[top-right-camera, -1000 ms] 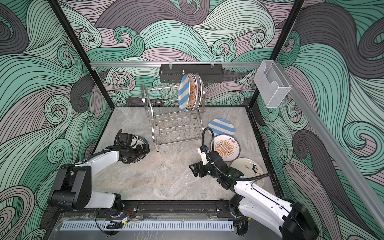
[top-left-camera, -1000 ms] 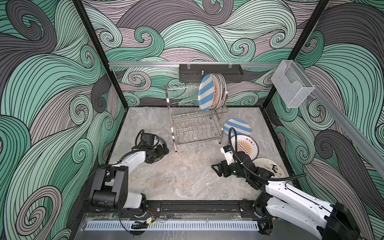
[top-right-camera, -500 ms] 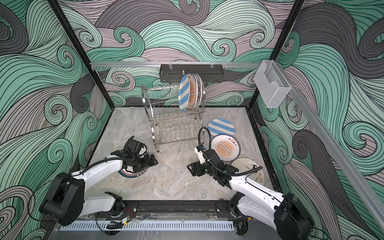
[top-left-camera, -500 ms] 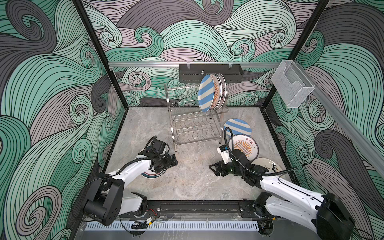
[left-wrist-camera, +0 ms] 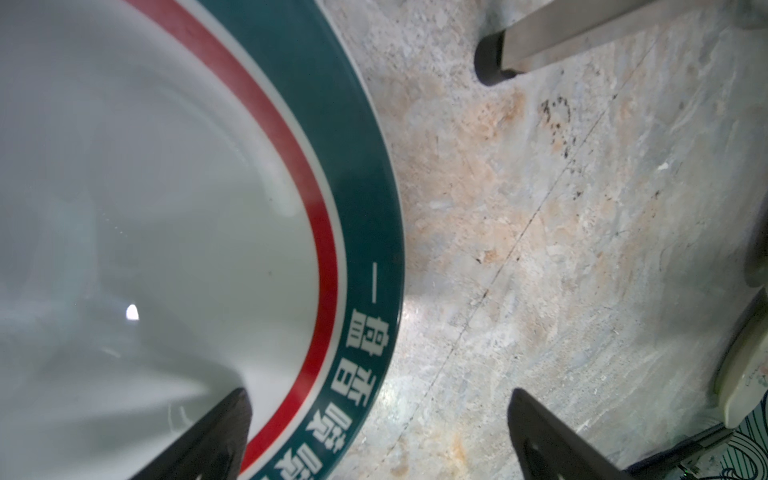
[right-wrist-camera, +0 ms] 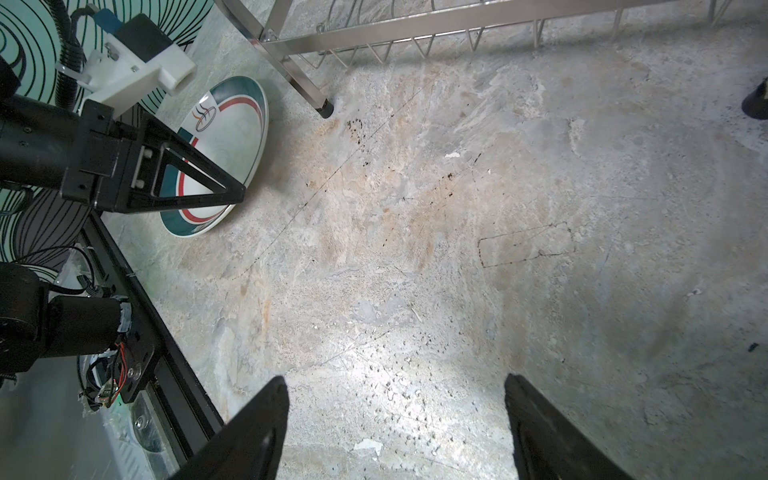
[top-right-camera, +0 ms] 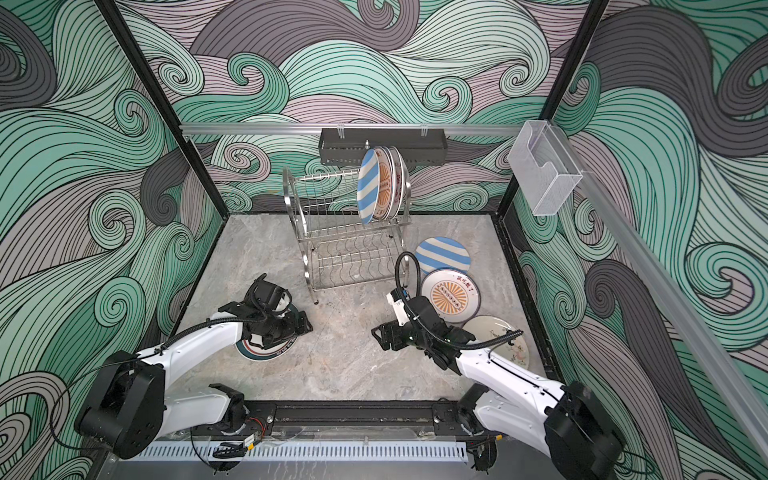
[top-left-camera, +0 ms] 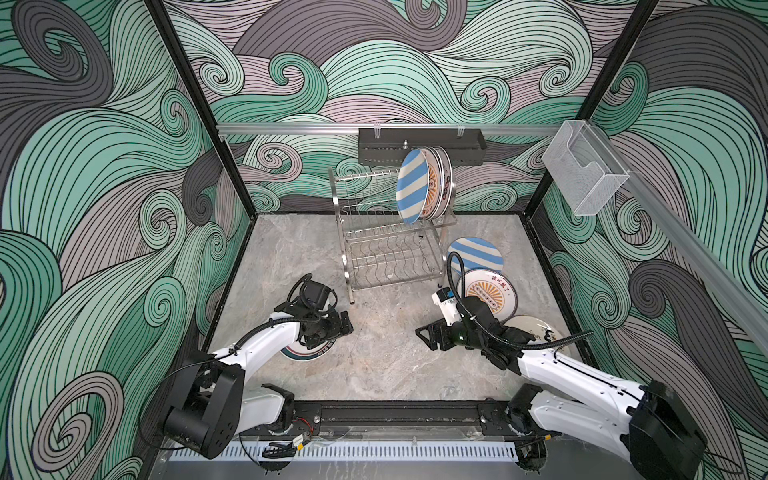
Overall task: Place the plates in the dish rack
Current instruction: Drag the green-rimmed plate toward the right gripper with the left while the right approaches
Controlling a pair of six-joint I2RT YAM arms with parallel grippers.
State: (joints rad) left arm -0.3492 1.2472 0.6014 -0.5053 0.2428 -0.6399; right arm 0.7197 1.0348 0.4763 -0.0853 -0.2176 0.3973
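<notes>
In both top views at least three plates stood in the dish rack beyond my grippers, four waited on the counter; the left wrist view showed my left gripper open astride the green-rimmed plate, the right wrist view my right gripper open, empty.

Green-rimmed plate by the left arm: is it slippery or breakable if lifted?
Probably slippery: the green-rimmed plate has a glossy glaze showing a glint. Likely rigid and chip-prone, looking ceramic. Lying flat on the table, its rim gives the fingers little to grab.
</notes>
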